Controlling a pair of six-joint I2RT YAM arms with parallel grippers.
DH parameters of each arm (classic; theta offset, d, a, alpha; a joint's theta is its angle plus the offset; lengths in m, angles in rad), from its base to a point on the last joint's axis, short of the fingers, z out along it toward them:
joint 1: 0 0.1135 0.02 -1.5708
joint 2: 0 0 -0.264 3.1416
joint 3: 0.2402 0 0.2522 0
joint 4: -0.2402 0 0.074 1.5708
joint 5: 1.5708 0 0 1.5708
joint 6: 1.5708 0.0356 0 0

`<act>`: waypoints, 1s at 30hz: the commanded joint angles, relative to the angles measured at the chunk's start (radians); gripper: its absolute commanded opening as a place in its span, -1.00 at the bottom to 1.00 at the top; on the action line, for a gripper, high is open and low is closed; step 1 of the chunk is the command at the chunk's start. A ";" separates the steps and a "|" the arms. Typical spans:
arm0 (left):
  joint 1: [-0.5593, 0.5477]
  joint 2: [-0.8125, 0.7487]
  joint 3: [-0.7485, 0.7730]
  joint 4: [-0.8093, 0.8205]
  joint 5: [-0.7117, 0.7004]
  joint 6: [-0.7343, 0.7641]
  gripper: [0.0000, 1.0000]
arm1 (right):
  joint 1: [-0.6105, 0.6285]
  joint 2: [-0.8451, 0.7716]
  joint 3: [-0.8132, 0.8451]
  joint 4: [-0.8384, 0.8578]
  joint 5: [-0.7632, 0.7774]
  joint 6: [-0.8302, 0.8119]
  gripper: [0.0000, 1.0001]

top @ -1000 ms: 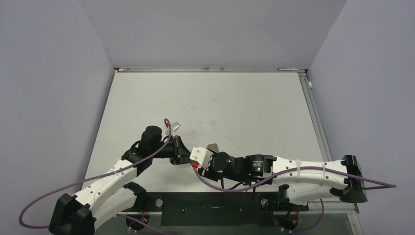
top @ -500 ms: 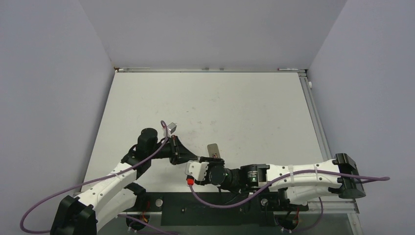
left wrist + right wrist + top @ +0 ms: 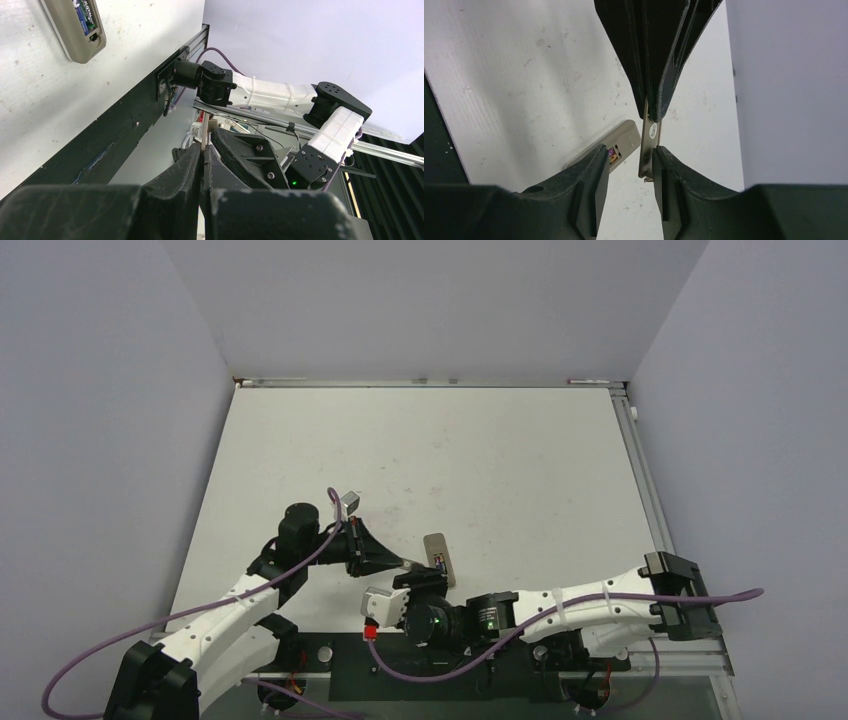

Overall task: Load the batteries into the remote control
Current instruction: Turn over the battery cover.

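Here, lavender walls [image 3: 100,390] flank a scuffed table [image 3: 520,460] bearing the remote control [image 3: 434,545].

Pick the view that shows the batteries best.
Left wrist: the batteries lie in the remote control, printed labels visible. Right wrist catches only a purple-orange end; top external shows just a dark speck.

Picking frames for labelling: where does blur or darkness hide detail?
Top view: even light, sharp, soft shadows. Left wrist view: the remote control is crisp, the left pincer a dark mass. Right wrist view: the cover piece reads clearly; the right pincer is underexposed.
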 commanded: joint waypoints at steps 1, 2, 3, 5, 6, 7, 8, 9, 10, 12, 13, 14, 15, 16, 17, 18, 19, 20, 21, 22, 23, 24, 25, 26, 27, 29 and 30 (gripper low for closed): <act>0.010 -0.017 0.000 0.065 0.029 -0.011 -1.00 | 0.020 0.017 -0.003 0.062 0.145 -0.048 -0.28; 0.010 -0.019 0.000 0.065 0.031 -0.012 -1.00 | 0.020 0.019 -0.005 0.066 0.152 -0.050 -0.30; 0.010 -0.021 0.000 0.065 0.031 -0.013 -1.00 | 0.020 0.020 -0.005 0.068 0.155 -0.051 -0.32; 0.010 -0.024 -0.001 0.065 0.032 -0.014 -1.00 | 0.020 0.022 -0.007 0.076 0.159 -0.051 -0.37; 0.010 -0.024 -0.001 0.065 0.033 -0.015 -1.00 | 0.022 0.024 -0.005 0.079 0.162 -0.053 -0.40; 0.010 -0.024 -0.003 0.065 0.033 -0.015 -1.00 | 0.022 0.027 -0.005 0.083 0.165 -0.054 -0.45; 0.010 -0.024 -0.003 0.068 0.033 -0.016 -1.00 | 0.022 0.028 -0.005 0.090 0.170 -0.056 -0.53; 0.010 -0.024 -0.004 0.072 0.035 -0.021 -1.00 | 0.022 0.031 -0.005 0.093 0.172 -0.061 -0.65; 0.010 -0.024 -0.006 0.079 0.037 -0.025 -1.00 | 0.022 0.033 -0.005 0.098 0.175 -0.064 -0.79; 0.010 -0.025 -0.006 0.086 0.041 -0.031 -1.00 | 0.022 0.035 -0.002 0.102 0.176 -0.067 -0.83; 0.010 -0.025 -0.005 0.086 0.042 -0.032 -1.00 | 0.022 0.036 -0.003 0.104 0.173 -0.068 -0.83; 0.010 -0.025 -0.007 0.086 0.043 -0.033 -0.99 | 0.022 0.035 -0.005 0.108 0.170 -0.070 -0.83; 0.010 -0.024 -0.008 0.088 0.044 -0.032 -0.91 | 0.022 0.034 -0.008 0.112 0.167 -0.070 -0.83; 0.010 -0.024 -0.008 0.088 0.045 -0.033 -0.83 | 0.022 0.031 -0.009 0.116 0.166 -0.070 -0.83; 0.010 -0.025 -0.010 0.088 0.045 -0.034 -0.80 | 0.022 0.029 -0.013 0.119 0.166 -0.071 -0.83; 0.010 -0.027 -0.011 0.089 0.045 -0.034 -0.78 | 0.022 0.026 -0.017 0.124 0.166 -0.070 -0.83; 0.010 -0.028 -0.012 0.090 0.044 -0.035 -0.75 | 0.022 0.022 -0.021 0.126 0.167 -0.070 -0.83; 0.010 -0.030 -0.012 0.092 0.043 -0.036 -0.73 | 0.022 0.017 -0.024 0.128 0.167 -0.068 -0.83; 0.010 -0.031 -0.012 0.092 0.043 -0.035 -0.69 | 0.022 0.012 -0.027 0.128 0.165 -0.064 -0.83; 0.010 -0.032 -0.013 0.092 0.043 -0.036 -0.64 | 0.022 0.005 -0.031 0.129 0.160 -0.060 -0.83; 0.010 -0.032 -0.014 0.092 0.042 -0.036 -0.55 | 0.022 -0.001 -0.036 0.129 0.155 -0.055 -0.83; 0.010 -0.032 -0.015 0.093 0.042 -0.036 -0.44 | 0.022 -0.009 -0.039 0.128 0.147 -0.049 -0.83; 0.010 -0.033 -0.016 0.094 0.039 -0.036 -0.33 | 0.022 -0.018 -0.043 0.124 0.140 -0.042 -0.83; 0.010 -0.034 -0.018 0.099 0.038 -0.036 -0.29 | 0.021 -0.026 -0.047 0.118 0.130 -0.033 -0.83; 0.010 -0.036 -0.019 0.106 0.034 -0.035 -0.27 | 0.020 -0.035 -0.049 0.108 0.123 -0.024 -0.83; 0.011 -0.041 -0.025 0.137 0.031 -0.037 -0.20 | 0.011 -0.058 -0.052 0.089 0.095 0.002 -0.83; 0.011 -0.043 -0.026 0.147 0.028 -0.037 -0.17 | 0.005 -0.070 -0.051 0.072 0.079 0.019 -0.83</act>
